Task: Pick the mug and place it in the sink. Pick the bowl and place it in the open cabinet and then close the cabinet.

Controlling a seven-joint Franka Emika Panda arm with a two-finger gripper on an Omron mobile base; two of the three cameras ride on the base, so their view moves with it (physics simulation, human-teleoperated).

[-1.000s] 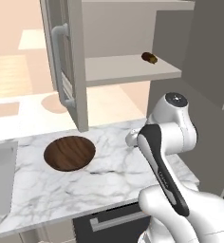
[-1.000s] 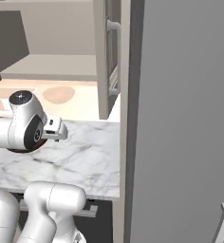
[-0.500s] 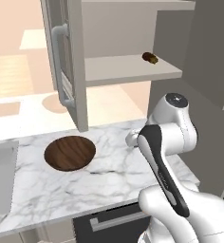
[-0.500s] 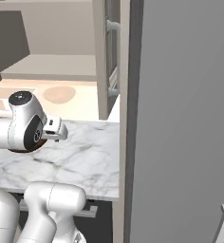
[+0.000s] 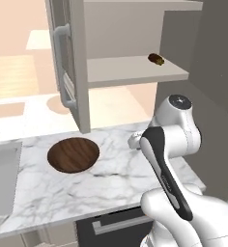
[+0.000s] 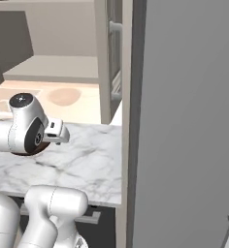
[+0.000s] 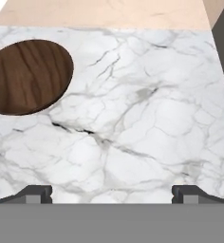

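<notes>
Fingers (image 7: 112,192) wide — nothing between

You have a white marble counter (image 5: 111,178) with grey veins in front of you. The wooden bowl (image 5: 73,155) sits directly on it, upright, to the left of the arm. Left of the bowl, the sink (image 5: 2,181) is cut into the counter. Above the bowl, the cabinet shelf (image 5: 130,70) carries one small dark brown lump (image 5: 156,59) near its right end.
</notes>
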